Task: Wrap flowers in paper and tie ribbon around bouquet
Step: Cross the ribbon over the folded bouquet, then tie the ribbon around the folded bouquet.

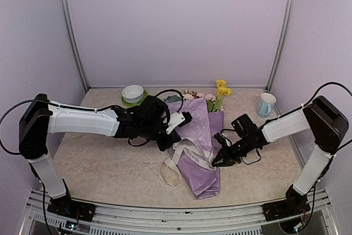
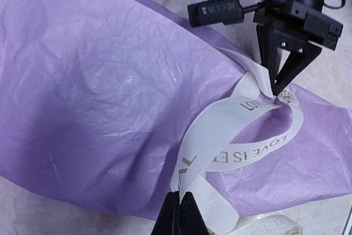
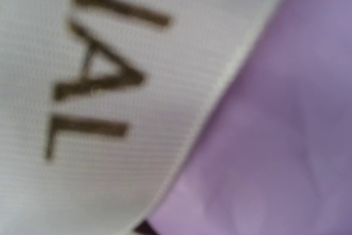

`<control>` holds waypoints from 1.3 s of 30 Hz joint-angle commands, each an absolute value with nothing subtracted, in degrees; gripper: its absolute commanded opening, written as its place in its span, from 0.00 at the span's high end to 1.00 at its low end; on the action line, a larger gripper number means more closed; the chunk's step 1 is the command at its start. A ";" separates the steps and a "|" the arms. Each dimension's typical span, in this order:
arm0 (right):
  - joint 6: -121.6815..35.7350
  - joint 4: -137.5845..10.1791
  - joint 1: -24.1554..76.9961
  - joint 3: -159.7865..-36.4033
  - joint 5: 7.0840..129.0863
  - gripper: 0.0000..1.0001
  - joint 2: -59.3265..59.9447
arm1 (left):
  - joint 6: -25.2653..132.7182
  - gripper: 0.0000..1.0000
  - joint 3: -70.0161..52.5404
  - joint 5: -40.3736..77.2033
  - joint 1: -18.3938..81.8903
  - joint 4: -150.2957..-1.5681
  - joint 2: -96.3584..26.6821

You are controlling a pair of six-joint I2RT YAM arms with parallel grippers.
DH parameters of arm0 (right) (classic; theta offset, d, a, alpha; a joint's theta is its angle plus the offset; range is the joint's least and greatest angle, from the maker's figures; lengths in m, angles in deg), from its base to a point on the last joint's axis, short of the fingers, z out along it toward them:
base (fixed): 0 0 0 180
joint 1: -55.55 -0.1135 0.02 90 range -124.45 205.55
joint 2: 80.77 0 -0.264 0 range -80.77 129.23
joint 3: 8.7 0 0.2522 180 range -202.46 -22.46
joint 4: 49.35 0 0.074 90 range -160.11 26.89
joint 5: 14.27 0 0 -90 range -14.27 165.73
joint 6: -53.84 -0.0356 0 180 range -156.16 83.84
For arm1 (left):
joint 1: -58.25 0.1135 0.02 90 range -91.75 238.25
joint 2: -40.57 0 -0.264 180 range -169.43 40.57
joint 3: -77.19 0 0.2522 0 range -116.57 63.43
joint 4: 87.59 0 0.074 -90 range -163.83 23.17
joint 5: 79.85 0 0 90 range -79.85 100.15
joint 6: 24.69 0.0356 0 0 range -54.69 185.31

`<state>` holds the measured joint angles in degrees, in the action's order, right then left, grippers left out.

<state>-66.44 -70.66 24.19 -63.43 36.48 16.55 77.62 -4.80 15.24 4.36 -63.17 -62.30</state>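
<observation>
The left gripper (image 2: 180,212) is seen closed, and the ribbon (image 2: 242,136) is pinched between its tips, just beside the edge of the paper (image 2: 110,81). The right gripper (image 2: 278,83) is closed too, and a further part of the same ribbon is nipped by its points. In the right wrist view only the lettered band and lilac paper are shown, very close and blurred.

Between the 2 grippers a loop of ribbon is raised over the bouquet (image 1: 206,130). In the top view the left gripper is placed at 10 o'clock of the right gripper, so the band is laid slantwise across the cone. The long axis of the bouquet is laid from 12 o'clock, where the flowers (image 1: 221,88) are shown, to 6 o'clock, where the narrow end is found.

It is judged that both arms are equally near, and that the coming pull must be made outward, toward 10 and 4 o'clock. A bowl (image 1: 133,93) and a cup (image 1: 267,104) are seen well apart.
</observation>
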 commanded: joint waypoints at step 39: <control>-68.61 -65.50 59.26 -56.67 21.39 1.00 0.93 | 40.09 1.00 14.73 -8.78 18.44 -69.52 -52.01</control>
